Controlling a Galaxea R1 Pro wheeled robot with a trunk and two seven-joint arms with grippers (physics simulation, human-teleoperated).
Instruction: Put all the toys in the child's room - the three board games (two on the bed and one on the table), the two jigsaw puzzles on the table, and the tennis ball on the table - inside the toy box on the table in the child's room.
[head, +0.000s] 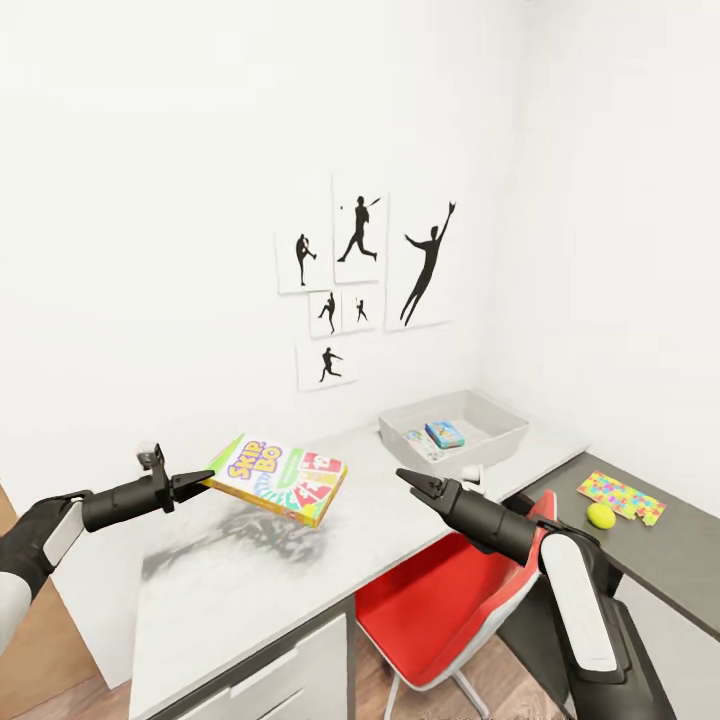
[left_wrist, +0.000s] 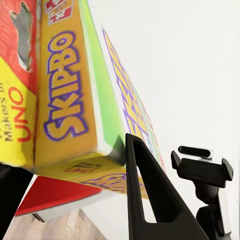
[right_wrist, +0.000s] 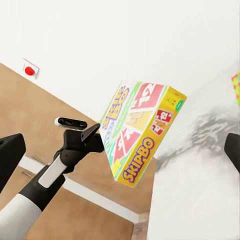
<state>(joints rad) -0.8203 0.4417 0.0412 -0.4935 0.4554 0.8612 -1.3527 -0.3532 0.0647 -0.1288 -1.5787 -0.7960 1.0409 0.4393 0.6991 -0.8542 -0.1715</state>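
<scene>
Skip-Bo game (head: 280, 478) clamped in left gripper (head: 203, 484) above table; toy box (head: 455, 432) at 1 o'clock holds 1 box; right gripper (head: 410, 479) fingers apart, empty; ball (head: 600, 515), puzzle (head: 621, 496) remain

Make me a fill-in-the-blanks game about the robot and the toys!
1. The left pincer holds the ____ box above the table.
2. The tennis ball lies beside the colourful ____.
3. The chair at the table is ____.
4. The right pincer holds ____.

Missing words: Skip-Bo; jigsaw puzzle; red; nothing
</scene>
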